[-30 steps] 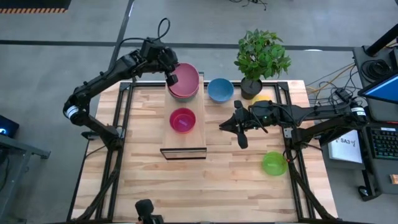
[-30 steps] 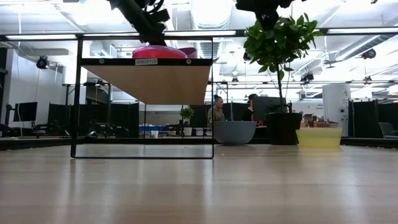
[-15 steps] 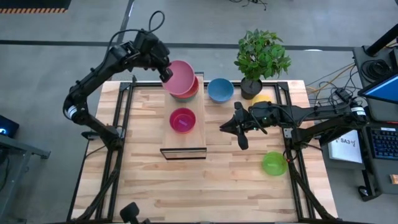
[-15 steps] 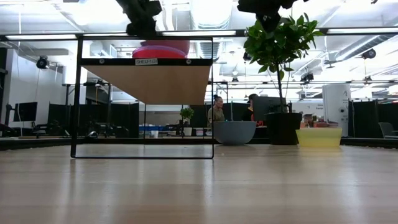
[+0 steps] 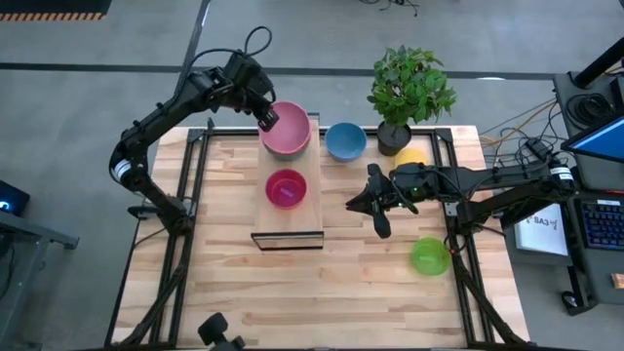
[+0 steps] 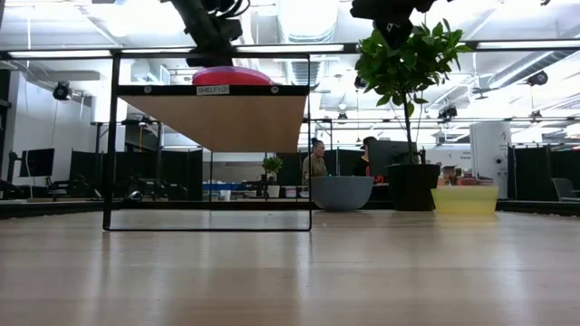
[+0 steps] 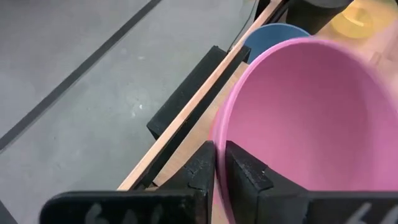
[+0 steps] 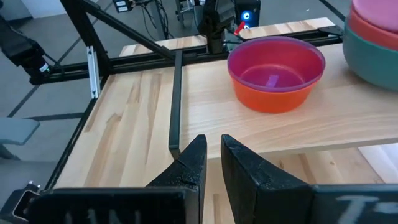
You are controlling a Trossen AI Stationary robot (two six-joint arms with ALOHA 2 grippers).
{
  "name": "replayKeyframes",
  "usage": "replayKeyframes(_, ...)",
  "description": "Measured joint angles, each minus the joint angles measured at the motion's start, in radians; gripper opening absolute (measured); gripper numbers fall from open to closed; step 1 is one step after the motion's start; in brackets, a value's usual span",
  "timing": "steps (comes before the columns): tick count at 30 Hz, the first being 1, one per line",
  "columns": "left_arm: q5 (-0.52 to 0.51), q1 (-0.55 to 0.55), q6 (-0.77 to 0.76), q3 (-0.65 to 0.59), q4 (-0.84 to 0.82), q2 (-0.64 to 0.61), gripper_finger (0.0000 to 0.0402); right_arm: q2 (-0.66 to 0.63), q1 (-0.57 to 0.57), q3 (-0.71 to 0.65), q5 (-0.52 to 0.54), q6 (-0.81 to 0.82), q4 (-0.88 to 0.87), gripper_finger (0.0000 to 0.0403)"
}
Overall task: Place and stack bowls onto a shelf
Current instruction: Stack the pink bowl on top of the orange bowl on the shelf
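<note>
The pink bowl [image 5: 289,133] is at the far end of the shelf [image 5: 289,222], on top of a red and a teal bowl [image 8: 373,46]. My left gripper [image 5: 268,119] is shut on its left rim. Nearer on the shelf plank [image 8: 280,130], a purple bowl sits nested in an orange one [image 8: 277,71]. The blue bowl [image 5: 345,140], the yellow bowl [image 5: 411,155] and the green bowl [image 5: 430,255] stand on the table. My right gripper [image 5: 351,201] hovers shut and empty, right of the shelf. My left gripper pinches the pink bowl's rim [image 7: 219,134] on its left side, one finger inside the bowl [image 7: 245,171] and one outside [image 7: 202,168]. The fingers come slanting down from the far left. The bowl is upright, and in the right wrist view it rests on the red bowl.
A potted plant [image 5: 408,93] stands at the table's far edge, right of the blue bowl. The shelf's dark metal frame [image 6: 113,145] stands on the slatted tabletop [image 5: 292,292]. People sit in the room beyond the table [image 6: 315,163].
My left gripper raised the pink bowl off the stack and tipped it toward the far left, so the red bowl showed beneath. It then brought the bowl down again, level on the stack, keeping hold of the rim throughout.
</note>
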Motion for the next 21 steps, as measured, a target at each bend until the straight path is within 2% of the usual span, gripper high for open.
replayKeyframes(14,0.001,0.0,0.017,0.0,0.001,-0.004,0.0073,0.0,0.0,0.0,0.002,0.049,0.001,0.0038)
replayKeyframes(21,0.005,0.0,0.124,0.007,0.003,-0.046,0.0111,0.0,0.0,-0.006,0.005,0.037,0.002,0.0038)
